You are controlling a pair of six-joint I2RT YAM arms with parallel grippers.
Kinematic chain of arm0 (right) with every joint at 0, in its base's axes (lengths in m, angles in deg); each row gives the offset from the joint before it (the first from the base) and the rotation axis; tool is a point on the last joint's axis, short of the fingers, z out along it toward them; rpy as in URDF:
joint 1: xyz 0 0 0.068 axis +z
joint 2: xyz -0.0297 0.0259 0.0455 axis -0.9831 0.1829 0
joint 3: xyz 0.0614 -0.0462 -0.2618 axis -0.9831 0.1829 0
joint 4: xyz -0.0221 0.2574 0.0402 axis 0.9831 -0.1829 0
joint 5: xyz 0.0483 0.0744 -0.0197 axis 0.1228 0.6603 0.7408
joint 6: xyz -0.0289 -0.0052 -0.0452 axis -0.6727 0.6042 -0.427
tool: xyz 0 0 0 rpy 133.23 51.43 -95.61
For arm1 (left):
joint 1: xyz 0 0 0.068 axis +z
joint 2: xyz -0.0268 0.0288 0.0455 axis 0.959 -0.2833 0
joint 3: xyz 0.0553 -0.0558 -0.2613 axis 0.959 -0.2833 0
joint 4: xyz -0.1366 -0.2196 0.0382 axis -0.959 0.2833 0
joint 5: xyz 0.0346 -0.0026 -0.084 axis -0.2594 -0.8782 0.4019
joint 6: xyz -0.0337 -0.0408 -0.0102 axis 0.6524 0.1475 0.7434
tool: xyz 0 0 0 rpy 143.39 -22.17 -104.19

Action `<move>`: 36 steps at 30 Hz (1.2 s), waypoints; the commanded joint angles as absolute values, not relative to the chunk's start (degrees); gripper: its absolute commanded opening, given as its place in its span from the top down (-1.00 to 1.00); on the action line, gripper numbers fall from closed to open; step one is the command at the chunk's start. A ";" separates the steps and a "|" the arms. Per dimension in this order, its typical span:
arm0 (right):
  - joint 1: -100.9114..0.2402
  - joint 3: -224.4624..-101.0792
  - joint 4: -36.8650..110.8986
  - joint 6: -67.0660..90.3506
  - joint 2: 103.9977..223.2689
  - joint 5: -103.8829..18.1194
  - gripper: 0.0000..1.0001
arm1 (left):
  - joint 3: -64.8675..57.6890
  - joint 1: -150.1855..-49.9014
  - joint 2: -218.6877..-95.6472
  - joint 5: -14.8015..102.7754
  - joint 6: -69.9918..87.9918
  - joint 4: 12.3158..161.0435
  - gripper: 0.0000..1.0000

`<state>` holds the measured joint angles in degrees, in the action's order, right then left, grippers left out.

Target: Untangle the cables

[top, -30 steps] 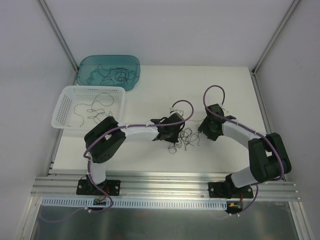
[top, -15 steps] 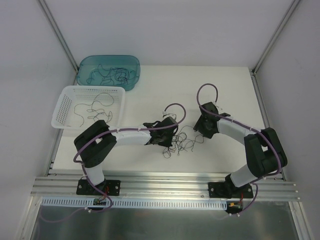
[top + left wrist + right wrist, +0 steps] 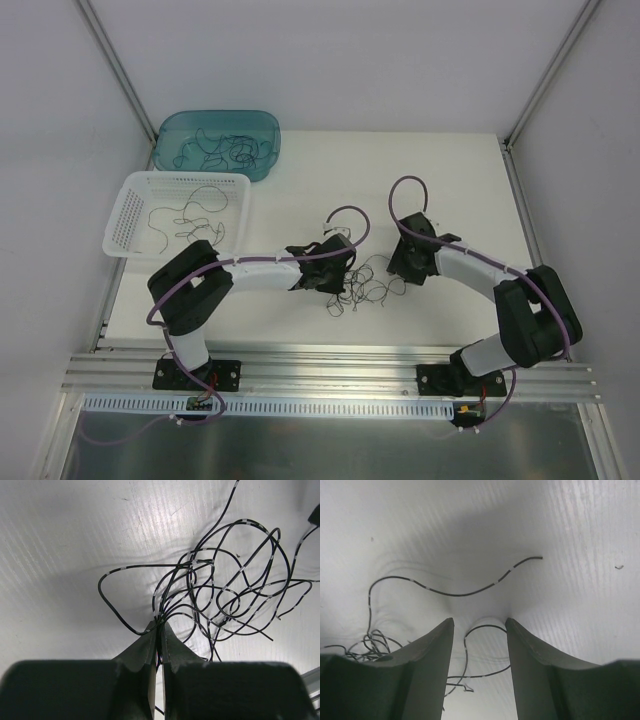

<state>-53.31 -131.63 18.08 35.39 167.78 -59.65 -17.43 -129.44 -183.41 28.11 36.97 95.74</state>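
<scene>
The cables [image 3: 366, 289] are a loose knot of thin dark wires on the white table, between the two wrists. My left gripper [image 3: 338, 283] sits at the knot's left edge. In the left wrist view that gripper [image 3: 159, 628] is shut on several strands that fan out into the cables [image 3: 226, 593] ahead. My right gripper [image 3: 398, 272] hovers low at the knot's right side. In the right wrist view the right gripper [image 3: 478, 622] is open, its fingers straddling one curled loop of cable [image 3: 486, 626] that lies on the table. A separate strand [image 3: 455, 594] lies just beyond the fingertips.
A teal tub [image 3: 262, 166] holding more thin wires stands at the back left. In front of it stands a white mesh basket [image 3: 124, 226] with a few wires in it. An aluminium rail [image 3: 330, 368] runs along the near edge, and grey walls close in both sides.
My left gripper has stayed closed on the strands and drawn back toward the near left, dragging the knot along. My right gripper has moved a little left beside the knot, its jaws narrowing slightly.
</scene>
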 commanded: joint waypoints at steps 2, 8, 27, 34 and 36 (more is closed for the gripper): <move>-52.92 -128.54 10.98 30.94 165.00 -58.70 0.00 | -18.01 -129.53 -180.90 27.11 38.11 94.94 1.00; -52.83 -127.92 10.28 29.00 165.52 -57.21 0.07 | -18.63 -129.18 -180.55 27.03 38.55 94.94 1.00; -50.73 -129.67 7.55 22.84 166.74 -52.98 0.17 | -21.62 -126.54 -177.21 28.26 39.17 94.23 1.00; -47.83 -130.55 8.87 26.18 168.86 -52.10 0.20 | -21.70 -126.54 -176.51 28.43 41.10 94.06 1.00; -47.38 -130.82 8.52 26.80 168.95 -52.63 0.21 | -21.71 -126.54 -176.33 28.43 41.36 93.97 1.00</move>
